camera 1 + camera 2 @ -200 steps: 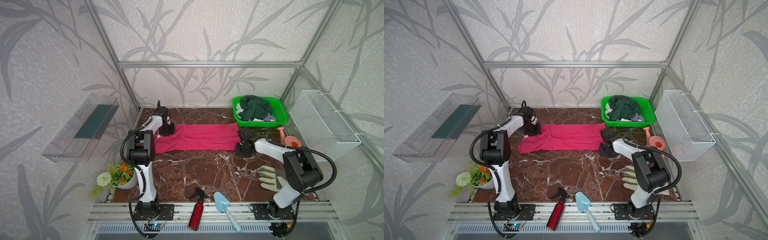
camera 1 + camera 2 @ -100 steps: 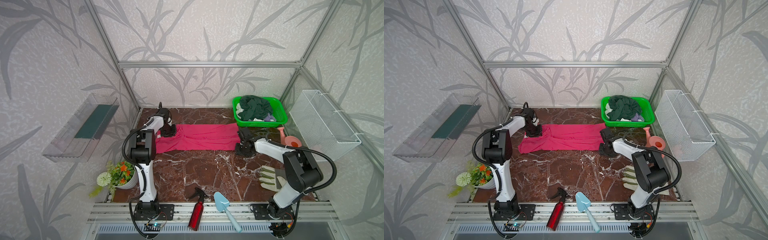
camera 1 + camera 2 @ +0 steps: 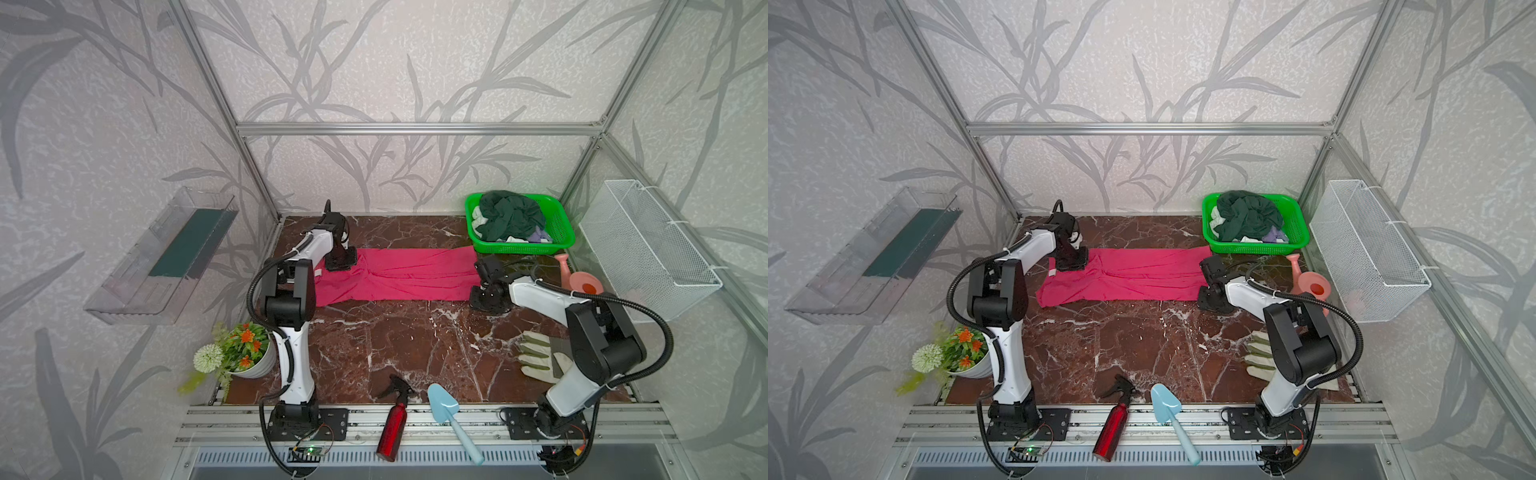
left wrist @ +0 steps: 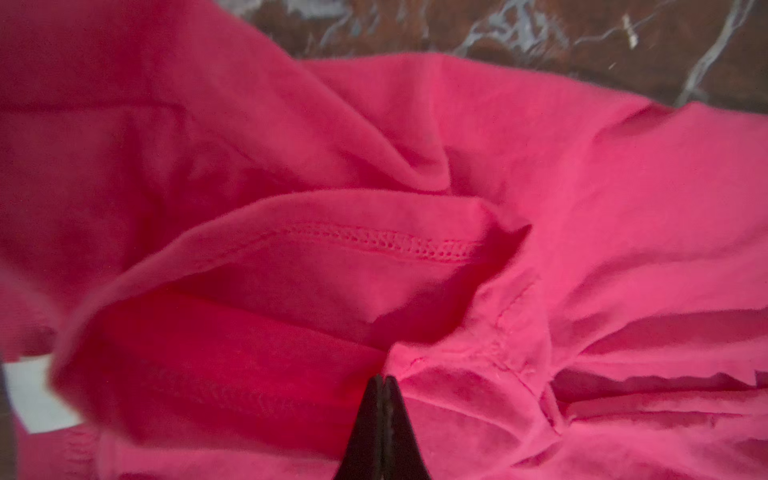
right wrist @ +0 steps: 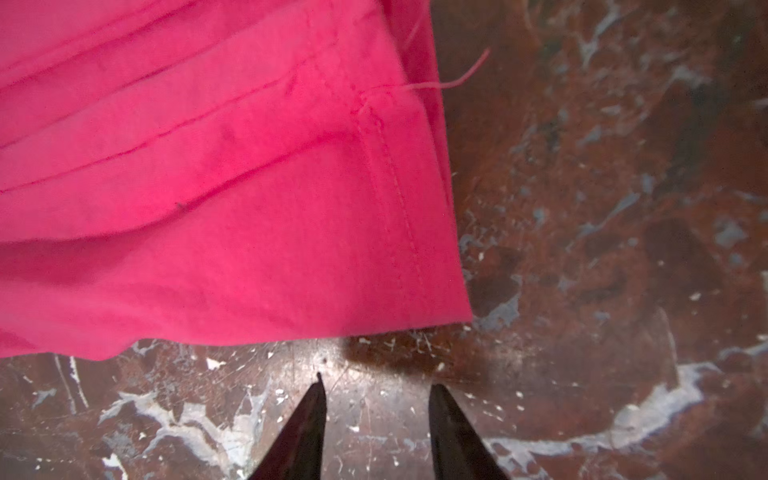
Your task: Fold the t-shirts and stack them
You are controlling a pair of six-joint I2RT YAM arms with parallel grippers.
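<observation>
The left hand (image 4: 382, 384) clamps the pink t-shirt (image 3: 407, 276) at its sleeve end; the right hand (image 5: 376, 384) hovers, jaws apart, beside the hem corner. Gripping that corner squarely should keep the fold even.

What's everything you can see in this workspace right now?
pink t-shirt: one, spread across table's far side
dark green t-shirt: one, crumpled in green basket
pale garments: count unclear, whitish, lavender, under it
green basket: one, far right corner
wire basket: one, white, right wall
clear bin: one, left wall
watering can: one, pink, right edge
work glove: one, pale, near right
spray bottle: one, red, front rail
trowel: one, light blue, beside bottle
flower pot: one, white, near left
table: one, brown marble
left jaws: black, shut on pink t-shirt
right jaws: black, open, beside shirt's right end
</observation>
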